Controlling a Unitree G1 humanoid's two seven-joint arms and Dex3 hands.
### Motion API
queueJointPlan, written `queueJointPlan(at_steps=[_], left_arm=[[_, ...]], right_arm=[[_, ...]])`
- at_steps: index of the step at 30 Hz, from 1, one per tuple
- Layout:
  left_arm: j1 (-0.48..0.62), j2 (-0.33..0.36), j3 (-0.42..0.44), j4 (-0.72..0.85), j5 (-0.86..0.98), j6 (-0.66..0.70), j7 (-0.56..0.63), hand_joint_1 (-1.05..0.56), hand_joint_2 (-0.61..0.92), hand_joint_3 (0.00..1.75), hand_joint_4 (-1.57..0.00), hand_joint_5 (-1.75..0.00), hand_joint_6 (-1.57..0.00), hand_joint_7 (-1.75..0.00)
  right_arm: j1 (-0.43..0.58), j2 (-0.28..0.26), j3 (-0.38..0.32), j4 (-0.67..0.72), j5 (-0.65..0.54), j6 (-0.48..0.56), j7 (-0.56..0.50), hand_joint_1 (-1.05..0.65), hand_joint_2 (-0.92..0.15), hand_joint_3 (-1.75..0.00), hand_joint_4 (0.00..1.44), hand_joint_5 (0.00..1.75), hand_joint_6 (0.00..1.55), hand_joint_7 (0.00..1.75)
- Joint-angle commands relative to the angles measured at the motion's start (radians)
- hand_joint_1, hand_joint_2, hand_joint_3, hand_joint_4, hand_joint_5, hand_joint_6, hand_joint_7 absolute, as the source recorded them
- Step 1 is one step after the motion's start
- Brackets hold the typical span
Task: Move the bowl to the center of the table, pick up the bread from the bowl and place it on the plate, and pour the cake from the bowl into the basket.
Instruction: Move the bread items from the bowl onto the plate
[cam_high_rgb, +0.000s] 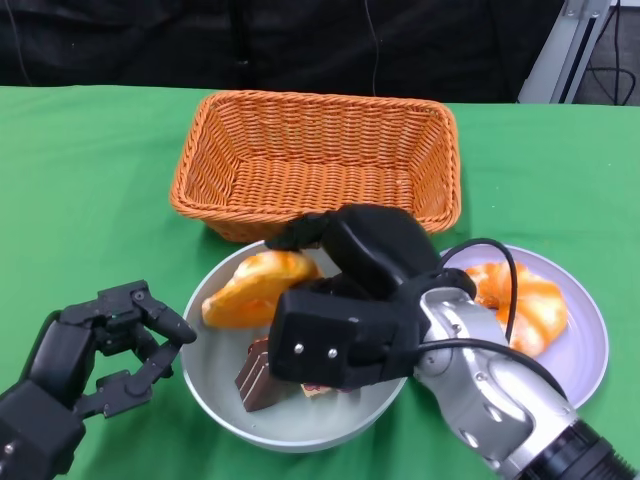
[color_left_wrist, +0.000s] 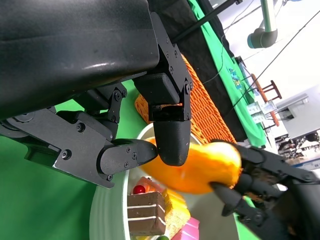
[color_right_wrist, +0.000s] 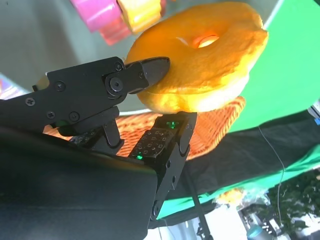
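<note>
A pale grey bowl (cam_high_rgb: 300, 435) stands in front of me, holding an orange-yellow bread (cam_high_rgb: 250, 295) and a brown layered cake (cam_high_rgb: 255, 378). My right hand (cam_high_rgb: 360, 290) reaches over the bowl and grips the bread's near end. The right wrist view shows a fingertip (color_right_wrist: 152, 70) on one side of the bread (color_right_wrist: 210, 75) and another finger under it. The left wrist view shows the bread (color_left_wrist: 200, 170) with the right hand (color_left_wrist: 265, 185) around its end, and the cake (color_left_wrist: 147, 215). My left hand (cam_high_rgb: 105, 350) is beside the bowl's left rim, fingers nearly closed and holding nothing.
A woven orange basket (cam_high_rgb: 315, 160) stands just behind the bowl. To the right, a lilac plate (cam_high_rgb: 590, 350) carries another orange pastry (cam_high_rgb: 520, 305). Small pink and yellow cake pieces (color_right_wrist: 120, 15) also lie in the bowl. Green cloth covers the table.
</note>
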Motion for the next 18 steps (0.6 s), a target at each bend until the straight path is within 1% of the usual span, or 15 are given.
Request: queueJointPlan(at_steps=[1, 4, 5, 6, 7, 9, 10, 12, 18], left_arm=[[-0.01, 0.018, 0.004, 0.011, -0.005, -0.011, 0.001, -0.15, 0.75, 0.62, -0.81, -1.41, -0.84, -1.13], [-0.01, 0.019, 0.005, 0.013, -0.007, -0.01, 0.0, -0.15, 0.75, 0.62, -0.8, -1.41, -0.83, -1.13], [-0.01, 0.019, 0.006, 0.013, -0.008, -0.008, -0.001, -0.15, 0.75, 0.62, -0.8, -1.41, -0.83, -1.13], [-0.009, 0.02, 0.006, 0.011, -0.009, -0.005, -0.002, -0.14, 0.75, 0.62, -0.8, -1.41, -0.83, -1.13], [-0.009, 0.02, 0.005, 0.01, -0.009, -0.004, -0.002, -0.14, 0.75, 0.62, -0.8, -1.42, -0.83, -1.13], [-0.009, 0.022, 0.004, 0.01, -0.005, -0.01, -0.001, -0.14, 0.76, 0.62, -0.8, -1.41, -0.83, -1.13], [-0.007, 0.022, 0.004, 0.006, -0.002, -0.01, 0.001, -0.14, 0.76, 0.63, -0.8, -1.41, -0.83, -1.13], [-0.004, 0.022, 0.004, 0.001, 0.0, -0.008, 0.005, -0.14, 0.75, 0.63, -0.8, -1.41, -0.83, -1.14], [-0.002, 0.022, 0.004, -0.01, 0.009, 0.0, 0.013, -0.15, 0.73, 0.64, -0.81, -1.41, -0.82, -1.15]], right_arm=[[0.015, -0.011, -0.031, -0.044, 0.028, 0.009, 0.027, -0.35, -0.92, -0.01, 0.74, 1.61, 1.12, 0.12], [0.026, -0.012, -0.047, -0.084, 0.04, 0.024, 0.054, -0.34, -0.91, 0.0, 0.74, 1.63, 1.12, 0.15], [0.029, -0.012, -0.051, -0.096, 0.043, 0.03, 0.062, -0.33, -0.91, 0.0, 0.74, 1.64, 1.07, 0.26], [0.034, -0.014, -0.055, -0.112, 0.045, 0.034, 0.069, -0.33, -0.91, 0.0, 0.74, 1.64, 0.97, 0.46], [0.038, -0.016, -0.058, -0.127, 0.043, 0.041, 0.076, -0.33, -0.91, 0.0, 0.74, 1.65, 0.85, 0.7], [0.045, -0.021, -0.065, -0.155, 0.042, 0.05, 0.085, -0.33, -0.91, 0.0, 0.73, 1.67, 0.77, 0.86], [0.05, -0.025, -0.069, -0.17, 0.042, 0.053, 0.089, -0.32, -0.92, 0.0, 0.72, 1.72, 0.72, 0.95], [0.06, -0.031, -0.078, -0.199, 0.044, 0.063, 0.104, -0.32, -0.92, 0.0, 0.71, 1.74, 0.69, 1.0], [0.093, -0.047, -0.107, -0.292, 0.047, 0.1, 0.137, -0.3, -0.92, 0.0, 0.69, 1.72, 0.67, 1.03]])
